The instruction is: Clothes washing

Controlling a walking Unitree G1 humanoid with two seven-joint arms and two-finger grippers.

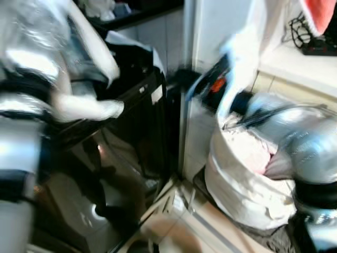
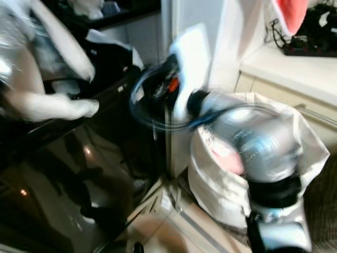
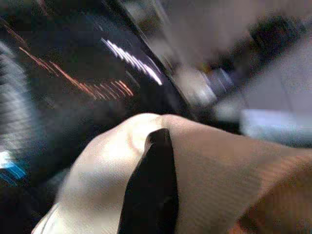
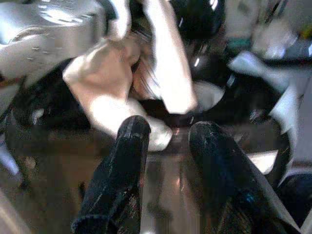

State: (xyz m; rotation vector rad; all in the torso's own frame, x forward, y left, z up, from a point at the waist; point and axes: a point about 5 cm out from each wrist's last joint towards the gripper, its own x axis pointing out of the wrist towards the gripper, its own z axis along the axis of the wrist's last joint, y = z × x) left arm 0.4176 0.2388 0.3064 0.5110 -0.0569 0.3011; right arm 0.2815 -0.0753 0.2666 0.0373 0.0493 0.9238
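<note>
Cloth (image 1: 87, 108), pale and bunched, hangs from the left gripper (image 3: 148, 195) over the top edge of the black washer (image 1: 126, 137). In the left wrist view one black finger (image 3: 151, 185) lies against the cream fabric, which folds around it, so the fingers are closed on the cloth; the second finger is hidden under the fabric. The silver left arm (image 1: 23, 105) reaches in from the left, above the washer's glossy dark front.

The right gripper (image 4: 168, 141) is raised between the washer and the white bag (image 1: 247, 184), pointing toward the washer. Its two fingers (image 4: 126, 161) stand apart with nothing between them, and beyond them the cloth hangs down over the washer's rim. The silver right arm (image 2: 263, 147) crosses in front of the bag.

The bag stands on the floor (image 1: 210, 232) to the right of the washer, near the wall corner, with pink and white laundry (image 1: 253, 153) in its mouth. Behind it runs a pale counter (image 1: 300, 66) with black cables (image 1: 310, 37) on it. All views are blurred.
</note>
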